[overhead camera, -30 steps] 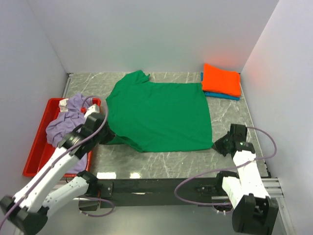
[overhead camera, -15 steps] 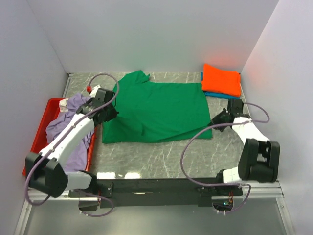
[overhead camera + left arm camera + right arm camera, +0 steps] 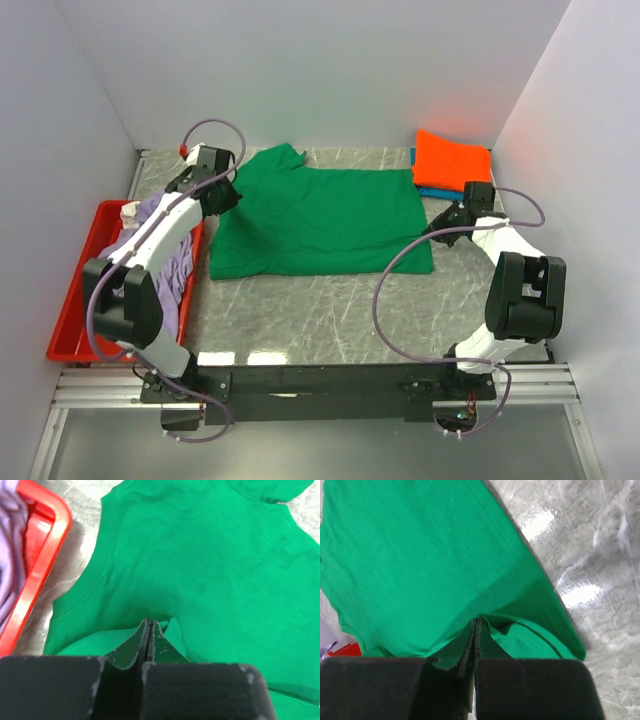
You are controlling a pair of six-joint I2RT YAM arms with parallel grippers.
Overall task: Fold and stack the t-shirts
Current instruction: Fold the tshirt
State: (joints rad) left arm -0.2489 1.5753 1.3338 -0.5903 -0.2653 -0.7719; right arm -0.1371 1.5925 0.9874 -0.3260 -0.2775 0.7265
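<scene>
Closed right claw [image 3: 474, 625] pinching green t-shirt [image 3: 420, 555] fold, marble table [image 3: 590, 540] beside

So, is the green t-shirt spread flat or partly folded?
Partly folded: on the green t-shirt the near hem is doubled over the rest, pinched in both shut jaws; the far part lies flat.

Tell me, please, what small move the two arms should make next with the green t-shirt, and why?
Probably carry both pinched edges toward the back wall together. The left gripper and right gripper are each shut on the near edge of the green t-shirt, lifted over its body, and the fold reaches only partway across.
</scene>
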